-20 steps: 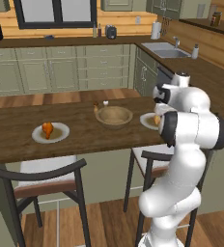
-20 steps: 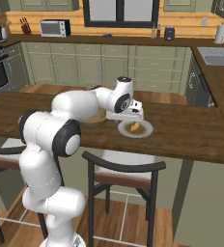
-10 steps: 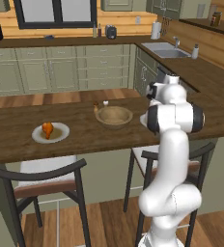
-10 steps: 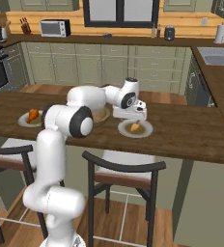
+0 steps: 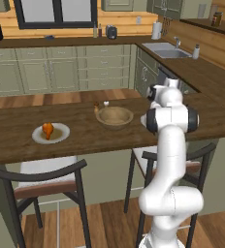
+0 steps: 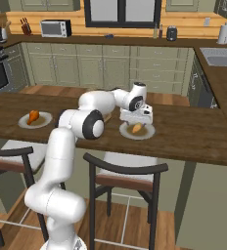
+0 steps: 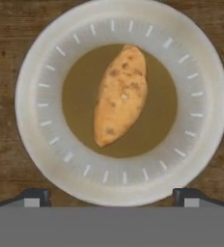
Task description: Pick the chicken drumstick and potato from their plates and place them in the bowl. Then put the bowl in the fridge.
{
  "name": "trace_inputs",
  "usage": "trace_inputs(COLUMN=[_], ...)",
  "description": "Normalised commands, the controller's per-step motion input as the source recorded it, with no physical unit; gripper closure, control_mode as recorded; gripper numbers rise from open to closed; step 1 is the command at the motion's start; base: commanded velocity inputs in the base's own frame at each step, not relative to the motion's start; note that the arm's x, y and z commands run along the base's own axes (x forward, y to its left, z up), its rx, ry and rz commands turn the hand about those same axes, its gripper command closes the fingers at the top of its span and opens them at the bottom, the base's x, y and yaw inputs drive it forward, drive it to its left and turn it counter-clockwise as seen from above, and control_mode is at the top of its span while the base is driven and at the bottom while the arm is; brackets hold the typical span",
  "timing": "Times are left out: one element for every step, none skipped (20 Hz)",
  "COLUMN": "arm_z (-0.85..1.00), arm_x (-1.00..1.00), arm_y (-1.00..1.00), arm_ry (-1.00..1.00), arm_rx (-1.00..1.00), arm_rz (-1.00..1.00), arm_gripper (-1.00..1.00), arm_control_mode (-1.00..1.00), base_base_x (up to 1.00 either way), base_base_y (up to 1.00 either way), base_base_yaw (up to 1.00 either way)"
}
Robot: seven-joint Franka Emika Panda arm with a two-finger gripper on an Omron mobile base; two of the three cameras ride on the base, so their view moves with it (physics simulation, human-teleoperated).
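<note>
The big wooden counter (image 6: 193, 134) is holding everything. On it the round wooden bowl (image 5: 114, 116) is sitting in the middle, with nothing inside it that I can see. One plate (image 5: 51, 134) is lying well off to one side, and the orange-brown chicken drumstick (image 5: 47, 130) is sitting on it. The other plate (image 7: 201, 106) is lying just beside the bowl, and the potato (image 7: 120, 94) is resting on its brown middle, a bit slanted.

The gripper (image 6: 135, 118) is hanging right over the potato, looking straight down, with its two tips spread wide apart and pinching nothing.

I think it is getting ready to pick up the potato. To do it well, it should be going straight down, keeping the potato in the middle, and squeezing across the thin way, not the long way. It should be stopping before bumping the plate.
</note>
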Motion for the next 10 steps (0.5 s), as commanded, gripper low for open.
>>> trace_inputs(arm_z=[-0.43,-0.43,-0.43,-0.42,-0.36,-0.36,-0.36,-0.39,-0.40,-0.42], arm_x=[0.41,0.43,0.45,0.48,0.45,0.43,0.45,0.45,0.41,0.43], arm_y=[0.00,0.00,0.00,0.00,0.00,0.00,0.00,0.00,0.00,0.00], arm_ry=[0.00,0.00,0.00,0.00,0.00,0.00,0.00,0.00,0.00,0.00], arm_rx=[0.00,0.00,0.00,0.00,0.00,0.00,0.00,0.00,0.00,0.00], arm_rz=[0.00,0.00,0.00,0.00,0.00,0.00,0.00,0.00,0.00,0.00], arm_gripper=[-1.00,-1.00,-1.00,-1.00,-1.00,-1.00,-1.00,-1.00,-1.00,-1.00], arm_control_mode=[-1.00,-1.00,-1.00,-1.00,-1.00,-1.00,-1.00,-1.00,-1.00,-1.00], base_base_x=[0.00,0.00,0.00,0.00,0.00,0.00,0.00,0.00,0.00,0.00], base_base_y=[0.00,0.00,0.00,0.00,0.00,0.00,0.00,0.00,0.00,0.00], base_base_yaw=[0.00,0.00,0.00,0.00,0.00,0.00,0.00,0.00,0.00,0.00])
